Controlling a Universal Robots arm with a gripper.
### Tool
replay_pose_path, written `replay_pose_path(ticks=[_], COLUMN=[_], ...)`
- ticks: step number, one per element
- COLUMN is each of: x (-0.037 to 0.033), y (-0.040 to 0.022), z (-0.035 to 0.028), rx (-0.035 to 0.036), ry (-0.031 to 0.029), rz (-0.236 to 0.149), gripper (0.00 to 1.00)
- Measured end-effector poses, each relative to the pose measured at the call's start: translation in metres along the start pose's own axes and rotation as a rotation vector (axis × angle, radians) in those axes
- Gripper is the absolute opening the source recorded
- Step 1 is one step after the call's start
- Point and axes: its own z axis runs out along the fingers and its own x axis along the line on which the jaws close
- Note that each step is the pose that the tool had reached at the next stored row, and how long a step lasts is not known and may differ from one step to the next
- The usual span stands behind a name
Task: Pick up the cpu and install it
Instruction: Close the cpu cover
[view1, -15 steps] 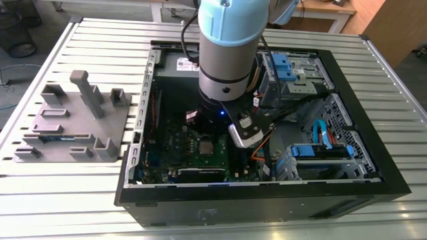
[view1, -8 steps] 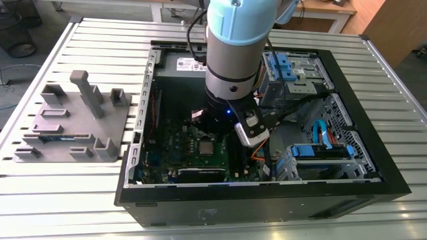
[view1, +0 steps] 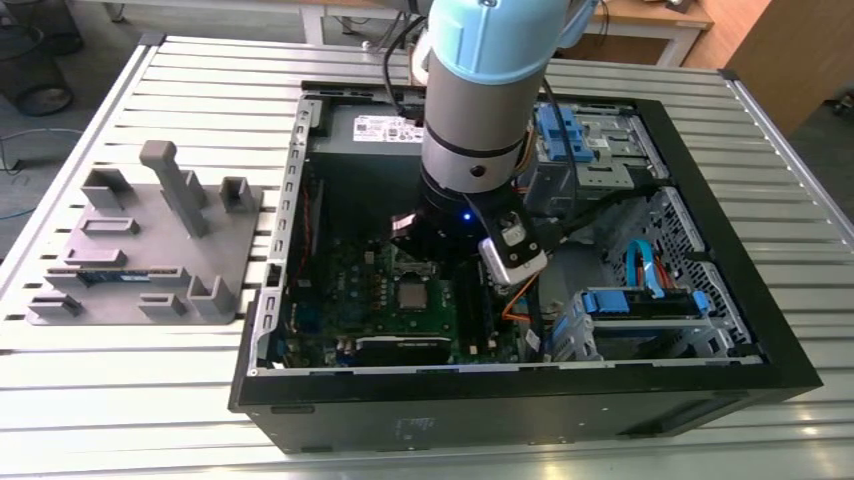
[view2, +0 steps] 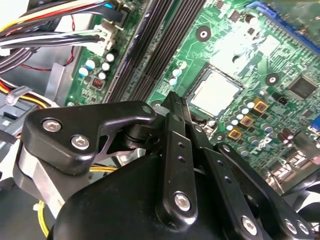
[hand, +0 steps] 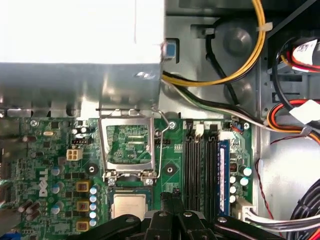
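Observation:
The cpu (view2: 216, 92) is a small square chip with a silvery top, lying flat in its socket on the green motherboard (view2: 280, 55); the first wrist view has the cpu (hand: 129, 206) just beside my fingertips. My gripper (view2: 176, 100) hangs a little above the board, next to the chip and apart from it. In both wrist views its black fingers (hand: 165, 196) are pressed together with nothing between them. The silver socket frame (hand: 104, 145) stands swung open behind the chip, its wire lever (hand: 160, 145) raised. In the exterior view my arm (view1: 474, 120) reaches down into the open computer case (view1: 267, 370).
Dark memory slots (hand: 200, 165) run beside the socket, one holding a stick with a blue label (hand: 223, 175). A metal power supply box (hand: 80, 30), bundled cables (hand: 240, 60) and blue drive brackets (view1: 641, 300) crowd the case. A grey parts fixture (view1: 147, 250) lies at the exterior view's left.

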Motion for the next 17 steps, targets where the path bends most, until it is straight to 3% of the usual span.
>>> replay_pose_path(ticks=[7, 17], x=[-0.0018, -0.0019], y=[0.0030, 0.0030], z=[0.0002, 0.0015], rx=[-0.0004, -0.0042], ry=[0.0009, 0.0068], rz=[-0.023, -0.197], gripper=[0.11, 0.11])
